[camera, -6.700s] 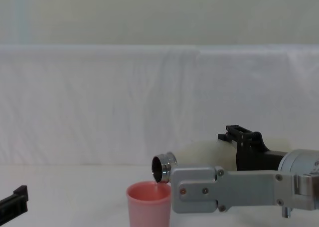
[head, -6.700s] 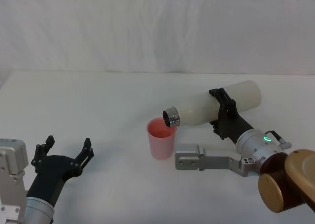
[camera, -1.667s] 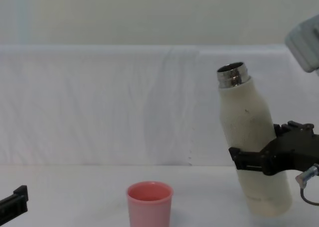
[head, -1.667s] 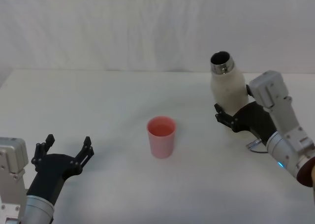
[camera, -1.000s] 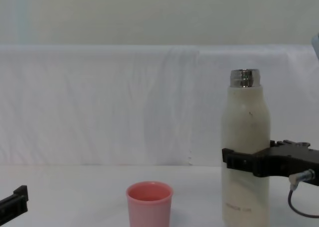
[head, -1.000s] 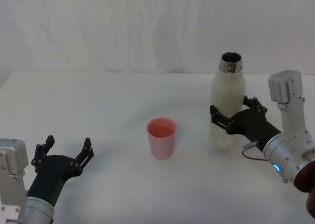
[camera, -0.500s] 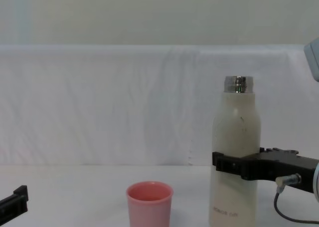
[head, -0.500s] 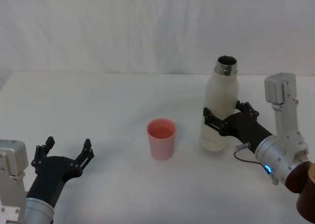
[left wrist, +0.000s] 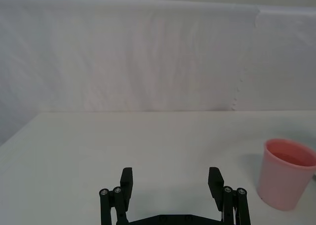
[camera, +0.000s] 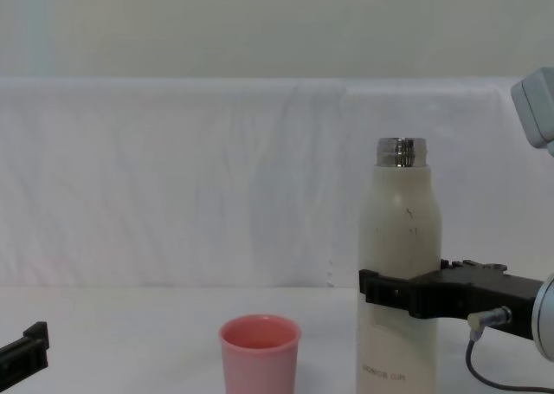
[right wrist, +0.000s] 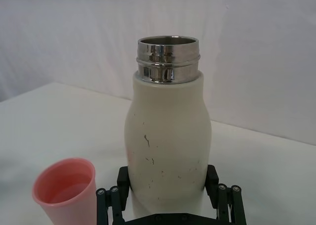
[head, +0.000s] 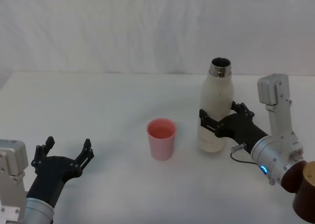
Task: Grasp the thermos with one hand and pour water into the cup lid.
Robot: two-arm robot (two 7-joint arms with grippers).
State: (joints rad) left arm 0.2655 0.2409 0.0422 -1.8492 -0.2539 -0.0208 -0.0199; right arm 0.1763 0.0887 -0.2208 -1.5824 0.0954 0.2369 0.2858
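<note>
Nearest you, at the white table's [head: 98, 101] front left corner, your left black two-fingered gripper [head: 66, 151] rests with its fingers spread wide around nothing. Farther in, near the table's middle, the small pink plastic cup lid [head: 161, 138] stands upright, mouth up, nothing between it and the bottle. Just to its right stands the tall cream-white steel-necked thermos [head: 214, 108], long axis vertical, open mouth up. Your right black gripper [head: 216, 124] clamps its lower body, one finger on each side (base hidden in the chest view). A white cloth backdrop [camera: 216, 177] hangs behind.
</note>
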